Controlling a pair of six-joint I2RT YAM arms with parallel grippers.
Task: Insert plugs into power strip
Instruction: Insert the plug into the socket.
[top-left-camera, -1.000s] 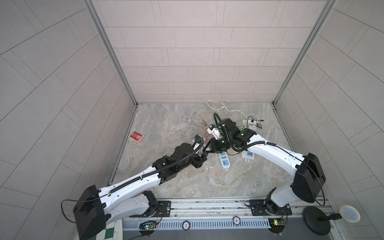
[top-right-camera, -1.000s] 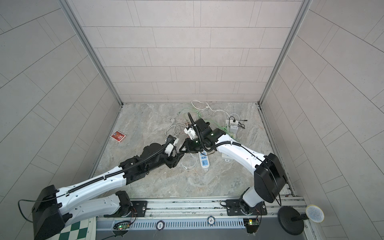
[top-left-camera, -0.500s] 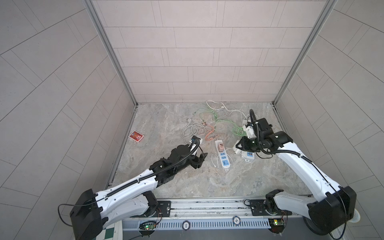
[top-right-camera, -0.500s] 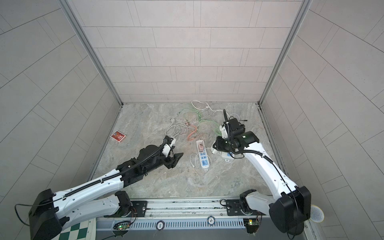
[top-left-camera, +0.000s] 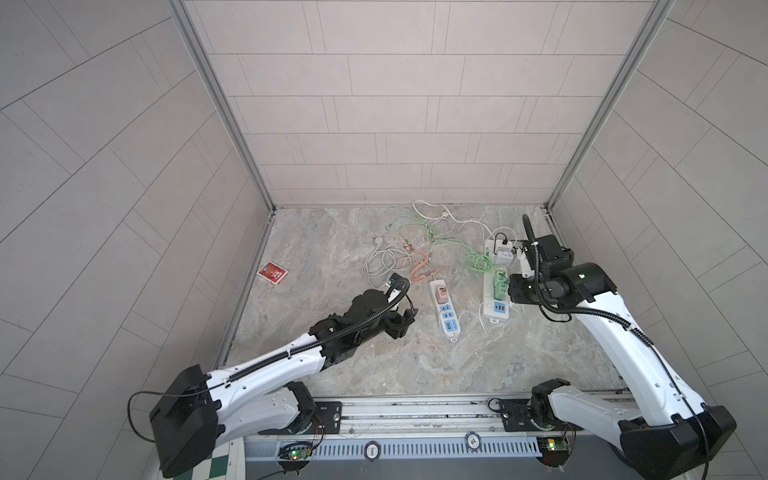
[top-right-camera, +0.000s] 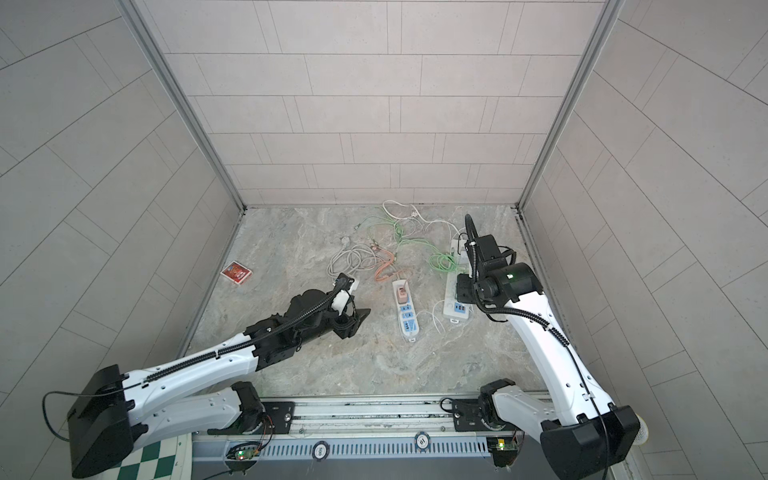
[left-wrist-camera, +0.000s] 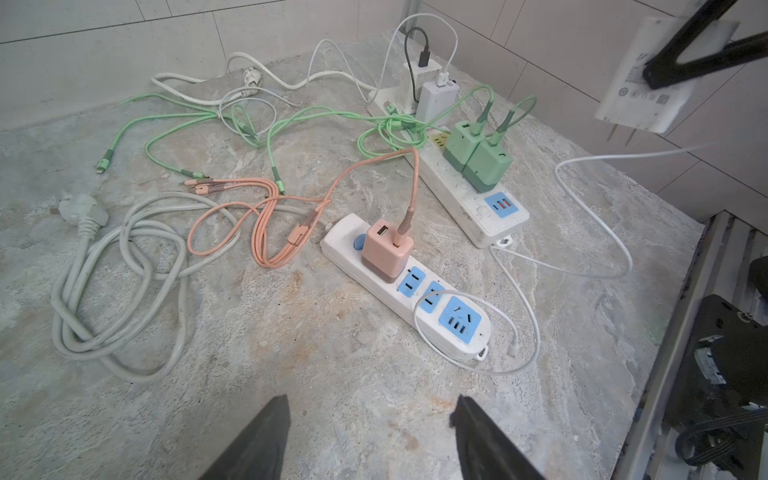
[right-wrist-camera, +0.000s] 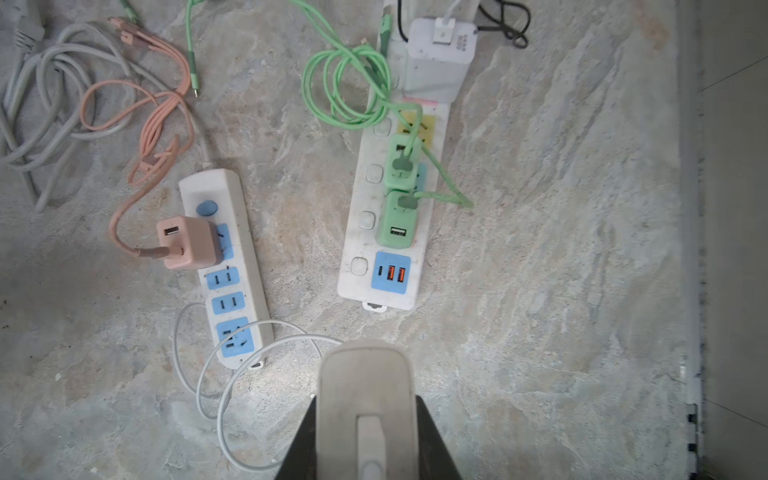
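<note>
The pink plug (left-wrist-camera: 386, 253) sits in the short strip (top-left-camera: 446, 318). Two green plugs (left-wrist-camera: 486, 166) occupy the long strip (top-left-camera: 488, 286) at its three o'clock. The right gripper (right-wrist-camera: 365, 419) clamps a white adapter (right-wrist-camera: 365, 374), not yet inserted. The left gripper (left-wrist-camera: 370, 401) gapes empty.

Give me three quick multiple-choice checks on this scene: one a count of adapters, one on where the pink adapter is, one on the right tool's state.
1. Green adapters plugged into the long strip: A) one; B) two; C) three.
2. The pink adapter is: A) in the short strip; B) in the long strip; C) lying unplugged.
3. The right tool is: A) open; B) shut on nothing; C) shut on a white adapter.

Answers:
1 B, two stand side by side in both wrist views.
2 A, it stands in that strip's end socket.
3 C, it clamps the adapter, clear of both strips.
</note>
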